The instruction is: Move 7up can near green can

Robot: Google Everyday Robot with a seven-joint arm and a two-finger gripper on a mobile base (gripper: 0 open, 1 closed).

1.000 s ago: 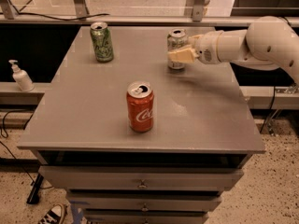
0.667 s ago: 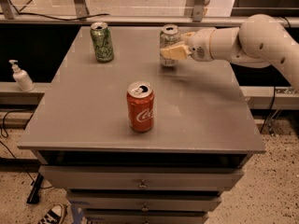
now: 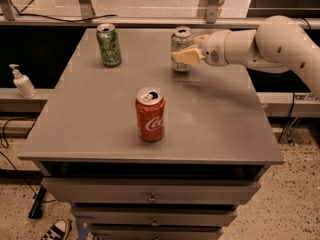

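— Where is the tool (image 3: 183,55)?

— Over the far right part of the table (image 3: 215,114), at the end of the white arm (image 3: 265,44) that reaches in from the right. It is closed around the 7up can (image 3: 180,38); one cream finger (image 3: 185,57) lies across the can's near side, about halfway up.

— Is the can standing on the table?

— It is upright, with its open silver top showing. Whether its base touches the surface or hangs just above it, I cannot tell.

— And the green can (image 3: 109,45)?

— Upright near the far left corner of the table, well apart from the 7up can, with bare grey tabletop between them. Both sit at roughly the same depth.

— Anything else on the table?

— A red cola can (image 3: 150,115) stands upright closer to the front edge, roughly midway between the other two in left-right position. Nothing touches it.

— Off the table?

— A white soap bottle (image 3: 22,82) stands on a ledge to the left, and drawers (image 3: 150,198) run below the tabletop.
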